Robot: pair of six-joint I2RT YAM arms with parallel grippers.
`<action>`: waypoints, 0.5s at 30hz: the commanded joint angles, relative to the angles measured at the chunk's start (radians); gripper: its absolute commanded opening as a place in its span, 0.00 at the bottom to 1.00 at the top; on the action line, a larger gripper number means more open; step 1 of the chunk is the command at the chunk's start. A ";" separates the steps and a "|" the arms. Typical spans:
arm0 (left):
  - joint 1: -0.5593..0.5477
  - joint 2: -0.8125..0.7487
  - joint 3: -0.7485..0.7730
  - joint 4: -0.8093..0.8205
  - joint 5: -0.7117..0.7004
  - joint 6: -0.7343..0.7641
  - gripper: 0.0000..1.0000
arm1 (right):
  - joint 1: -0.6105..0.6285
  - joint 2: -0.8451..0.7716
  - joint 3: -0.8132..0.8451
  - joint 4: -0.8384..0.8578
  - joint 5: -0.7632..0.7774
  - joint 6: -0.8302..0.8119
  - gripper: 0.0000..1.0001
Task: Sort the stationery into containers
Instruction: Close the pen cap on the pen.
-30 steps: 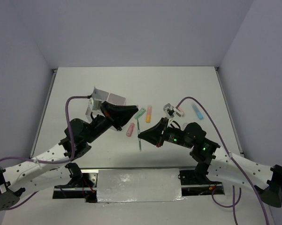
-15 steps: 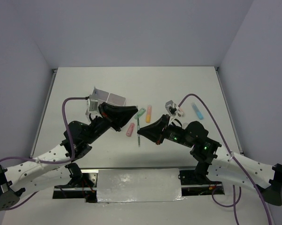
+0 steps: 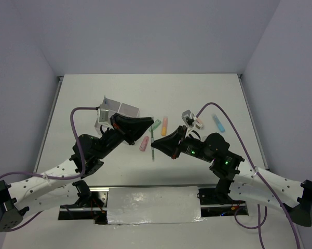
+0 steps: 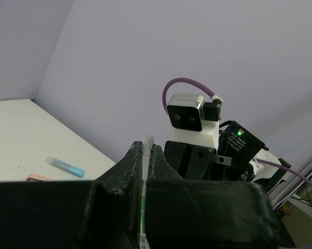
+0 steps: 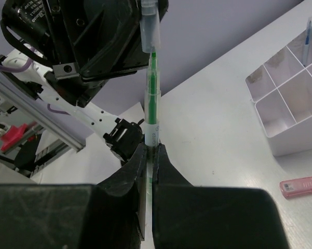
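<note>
Room: lavender walls (image 3: 145,36) on three sides, white worktop (image 3: 197,93), both arms reaching in toward the centre.
Pen: thin green pen with a clear cap (image 3: 152,142), held up off the worktop at centre, between the two arms.
Pen axis: in the top view it runs roughly 12 to 6 o'clock, capped end at 12.
Left arm's fingers (image 4: 135,155): all but closed. The clear cap end sits in the slot between them and looks gripped.
Right arm's fingers (image 5: 159,155): fully closed on the green barrel, toward the 6 o'clock end.
Box: translucent whitish square plastic box with six compartments (image 3: 118,110), about 10 o'clock from the pen, just behind the left arm's wrist. The right wrist view shows a thin blue pen (image 5: 307,33) standing in one far compartment.
Loose items: pink stubby marker (image 3: 144,144) just beside the pen at 9 o'clock. Green stubby marker (image 3: 155,124) and orange-yellow stubby marker (image 3: 164,124) lie at 12 to 1. Blue stubby marker (image 3: 218,123) lies well apart at 2.
Key relation: the box lies on the left arm's side, so the left arm is the nearer one. The pen spans the two arms end to end.
Step (judgement): reads as a mid-air handover, right to left. A cap pull can't be ruled out.
Next needs (judgement): the right arm's fingers let go first, then the left arm swings the pen toward 10 o'clock and tips it into a compartment.
Risk (judgement): the left grip is on the cap only, so the barrel may slip out or the pen may swing.
</note>
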 commanded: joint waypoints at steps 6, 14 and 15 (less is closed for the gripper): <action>0.005 -0.004 -0.022 0.090 -0.053 -0.034 0.00 | 0.012 -0.015 0.043 0.026 0.009 -0.023 0.00; 0.005 -0.008 -0.025 0.089 -0.062 -0.042 0.00 | 0.012 -0.020 0.052 -0.002 0.032 -0.032 0.00; 0.005 -0.010 -0.025 0.087 -0.065 -0.042 0.00 | 0.012 -0.015 0.052 -0.002 0.028 -0.032 0.00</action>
